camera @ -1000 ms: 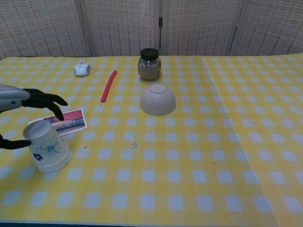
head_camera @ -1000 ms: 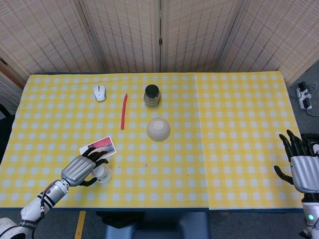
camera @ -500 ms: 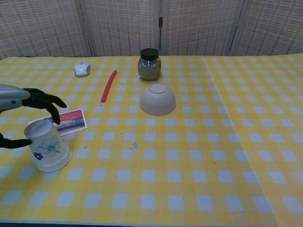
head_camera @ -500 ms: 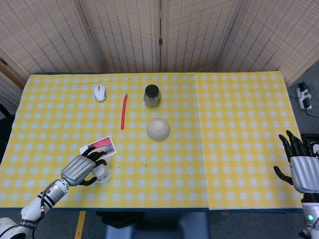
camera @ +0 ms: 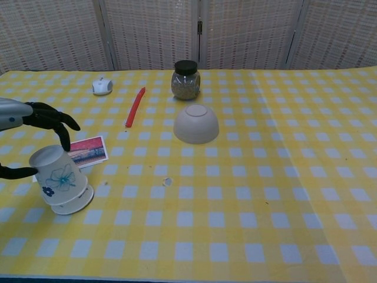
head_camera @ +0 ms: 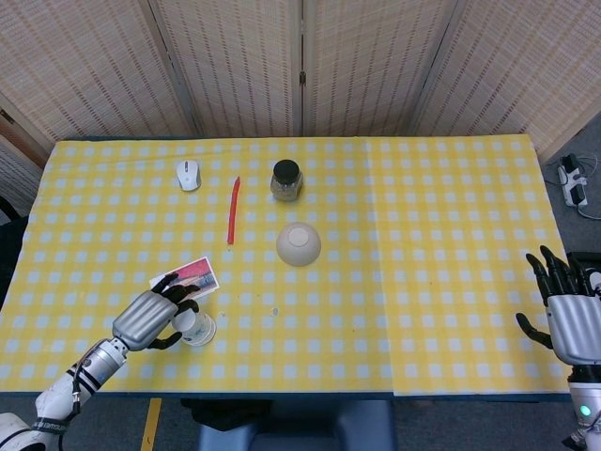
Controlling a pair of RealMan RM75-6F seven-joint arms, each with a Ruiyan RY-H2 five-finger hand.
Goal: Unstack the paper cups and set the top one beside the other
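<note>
Two white paper cups with a blue flower print stand upside down, stacked, near the table's front left. My left hand (head_camera: 148, 318) grips the top cup (camera: 58, 175) with fingers (camera: 50, 121) over its base and the thumb at its left side. The cup is tilted and raised a little, so the rim of the lower cup (camera: 79, 203) shows beneath it. In the head view the cups (head_camera: 198, 328) peek out just right of the hand. My right hand (head_camera: 569, 318) hangs open with spread fingers past the table's right front edge, holding nothing.
A photo card (camera: 88, 151) lies just behind the cups. An upturned white bowl (camera: 196, 124) sits mid-table, with a dark-lidded jar (camera: 185, 79) behind it. A red stick (camera: 135, 107) and a white mouse (camera: 102, 86) lie at the back left. A small scrap (camera: 168, 181) lies right of the cups.
The left hand has tipped and lifted the top cup slightly, exposing the lower cup's rim. The right hand has not moved.
</note>
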